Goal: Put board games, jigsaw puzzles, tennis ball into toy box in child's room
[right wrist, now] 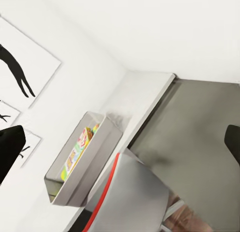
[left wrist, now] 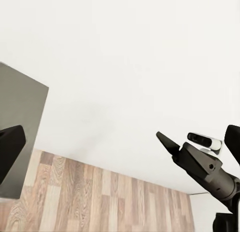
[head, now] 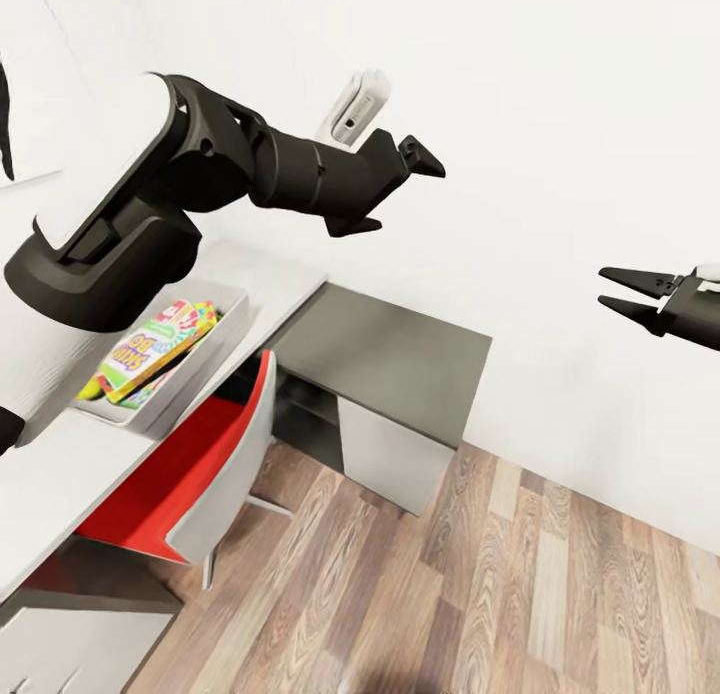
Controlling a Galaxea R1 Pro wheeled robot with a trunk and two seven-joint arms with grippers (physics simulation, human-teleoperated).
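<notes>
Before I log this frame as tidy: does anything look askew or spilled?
Mostly tidy. The yellow-green-red printed game box lies tilted inside the light grey toy bin on the pale grey desk, not flat. Nothing spilled.

The bench (head: 90, 474) ran along the white wall, its pale grey top meeting a darker grey section (head: 385, 359) at the corner. The toy box (head: 215, 349) sat directly on the pale top, close to the wall and a little short of that dark section. Beyond the toy box the dark section looked bare, though part of it lay hidden. Wooden floor (head: 520, 594) spread below.
</notes>
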